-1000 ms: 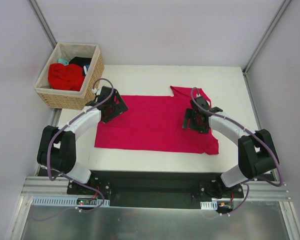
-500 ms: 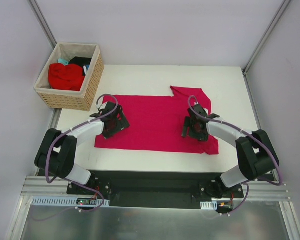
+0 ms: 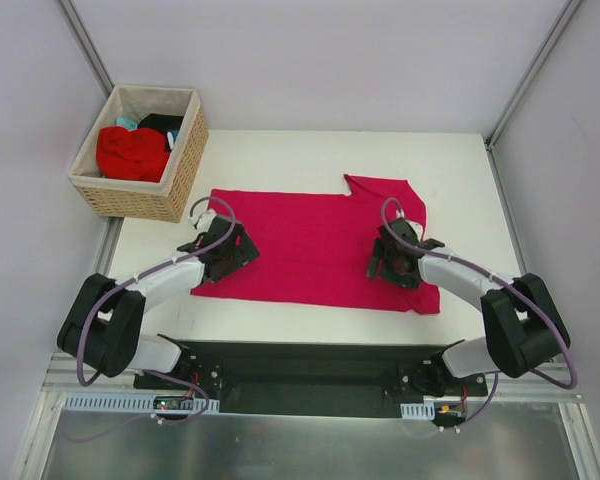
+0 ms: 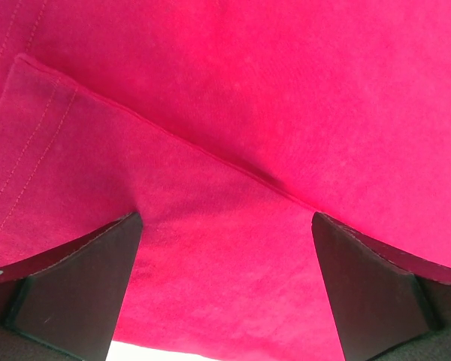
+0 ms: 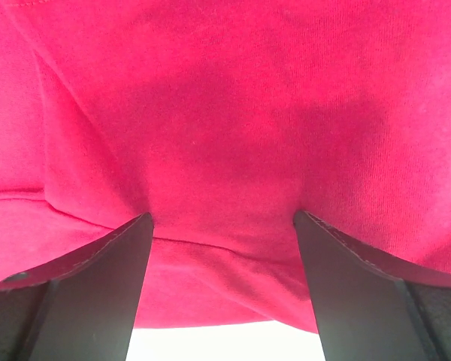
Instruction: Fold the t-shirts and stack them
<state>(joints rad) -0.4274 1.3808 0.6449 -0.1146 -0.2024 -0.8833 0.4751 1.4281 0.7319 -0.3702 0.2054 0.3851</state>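
Note:
A large crimson-pink t-shirt lies spread flat on the white table, one sleeve pointing to the far right. My left gripper is low over its near left part. In the left wrist view this gripper is open, with cloth and a folded hem between its fingers. My right gripper is down on the shirt's near right part. Seen from the right wrist, it is open, its fingers astride wrinkled cloth close to the shirt's near edge. Neither gripper holds anything.
A wicker basket stands at the far left on the table's corner. It holds a bright red tee, a black one and a bit of teal cloth. Grey walls close in both sides.
Both grippers have moved toward the near edge of the shirt, staying open. The left one has uncovered the shirt's far left corner. The cloth has shifted slightly toward me.

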